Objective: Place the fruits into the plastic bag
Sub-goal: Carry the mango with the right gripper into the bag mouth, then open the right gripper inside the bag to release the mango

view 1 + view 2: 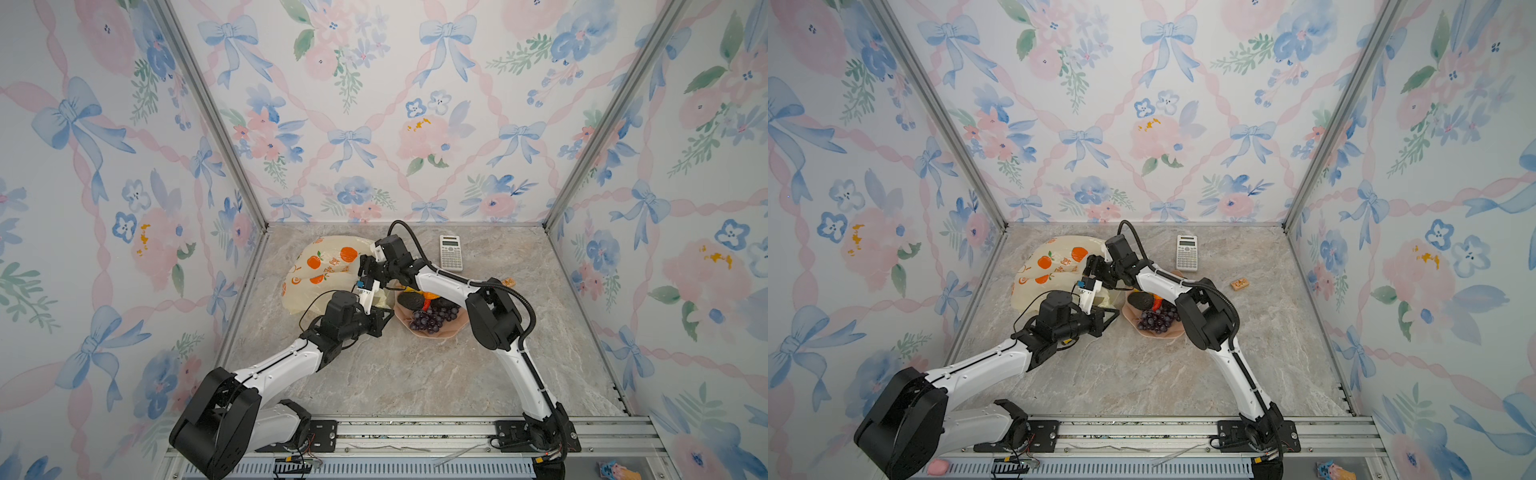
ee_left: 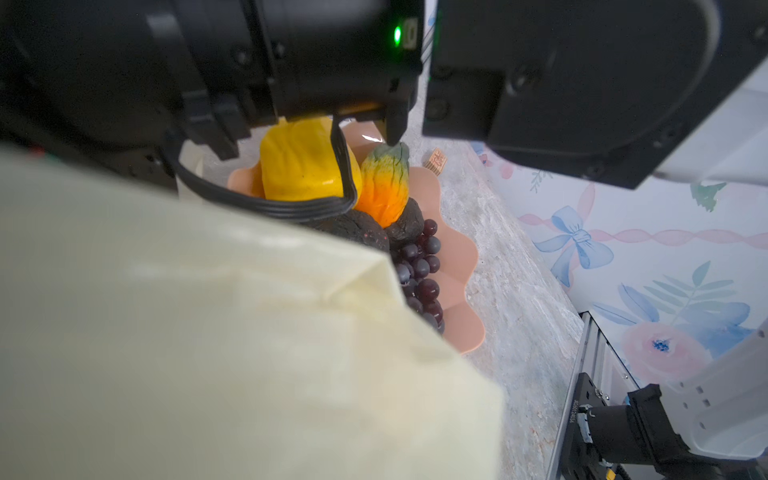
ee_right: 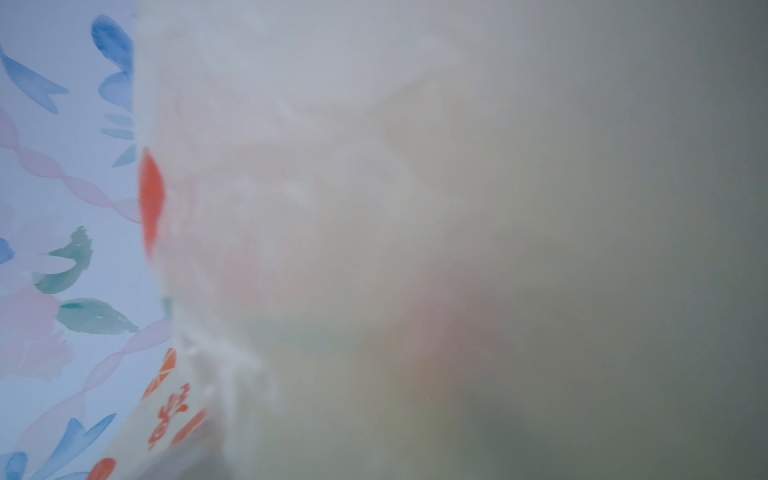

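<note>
Jaws of the left gripper (image 1: 386, 312) are closed together, clamped on the near right edge of the bag (image 1: 328, 266) and holding that edge off the table (image 1: 415, 374). In the left wrist view the bag's film fills the foreground and hides the fingers. Jaws of the right gripper (image 1: 365, 266): state cannot be determined (its wrist camera shows only blurred film and orange print at close range, and both top views show the fingers as one dark mass). That gripper sits against the bag's right side, just far of the left gripper, with its arm extending leftward above the plate (image 1: 451, 328). Bag position: far left of the table, puffed up, orange prints facing upward. Plate position: just right of the bag's held edge, near the table's middle. On the plate are the grapes (image 1: 428, 320) at the near side, two avocados (image 2: 353, 228) beyond them, and a yellow fruit (image 2: 303, 166) and an orange-green fruit (image 2: 384, 187) at the far side, partly under the right arm. Bag contents: a reddish blur behind the film in the right wrist view, not identifiable. Calculator (image 1: 451, 252) lies flat at the far side, right of the bag. Small block (image 1: 1239, 284) lies right of the plate, apart from it.
</note>
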Motion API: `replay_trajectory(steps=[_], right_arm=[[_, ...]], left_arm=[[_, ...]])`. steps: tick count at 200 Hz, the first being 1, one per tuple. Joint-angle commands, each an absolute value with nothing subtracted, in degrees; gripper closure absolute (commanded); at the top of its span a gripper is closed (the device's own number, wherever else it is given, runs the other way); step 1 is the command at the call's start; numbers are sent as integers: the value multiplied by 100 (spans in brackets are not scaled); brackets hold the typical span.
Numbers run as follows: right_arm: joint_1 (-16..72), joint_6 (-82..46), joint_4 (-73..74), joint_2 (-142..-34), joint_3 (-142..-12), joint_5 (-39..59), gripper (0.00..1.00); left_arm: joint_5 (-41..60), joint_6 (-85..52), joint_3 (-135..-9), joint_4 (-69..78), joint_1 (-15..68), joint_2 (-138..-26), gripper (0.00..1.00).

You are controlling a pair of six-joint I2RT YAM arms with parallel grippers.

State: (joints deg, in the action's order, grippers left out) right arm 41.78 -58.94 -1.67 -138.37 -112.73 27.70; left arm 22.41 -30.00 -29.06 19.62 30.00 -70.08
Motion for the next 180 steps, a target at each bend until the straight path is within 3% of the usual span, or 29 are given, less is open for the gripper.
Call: replay_trajectory(steps=[1,70,136,180], right_arm=[[4240,-5779,55,-13869,-11536,3045,17],[4214,-5568,-211,-13639,-11437,3054,8],[4007,-4584,-1820,-13078,-11427,2121,8],[3530,-4563,-1799,-12715,-11082,1863,8]], left_arm=[[2294,-2881,-2885,2070,2945,-6884,100],[2319,-2929,-2872,2065,2879,-6762,100],[2527,-3042,-2820,1925,2712,-6408,100],[2566,-2955,-2840,1436,2647,-5969,100]])
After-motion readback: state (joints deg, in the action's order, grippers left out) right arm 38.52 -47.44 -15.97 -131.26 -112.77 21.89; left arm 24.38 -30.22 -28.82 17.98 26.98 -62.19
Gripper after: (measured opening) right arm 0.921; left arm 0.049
